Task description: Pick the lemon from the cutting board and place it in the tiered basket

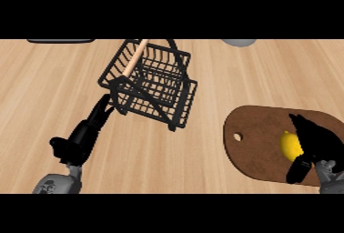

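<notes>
— One lemon [290, 144] is seen on the cutting board [259, 141], near its middle, half hidden by the right hand [316, 143]. How is it expected to handle?

— It is judged to be light, stiff and a little slippery because of the round skin, and not fragile. It is best taken across the thick middle, with the fingers on one side and the thumb on the other.

— Is it already held?

— The right hand is laid over it with the fingers stretched out, and no closed grip is seen. The left hand [80, 136] is kept open near the tiered basket [151, 84], its fingers straight, with nothing held.

— Which way is the lemon pointed?

— Its long axis seems to run from the near edge of the view to the far one, but the tips are covered, so this cannot be told surely.
</notes>
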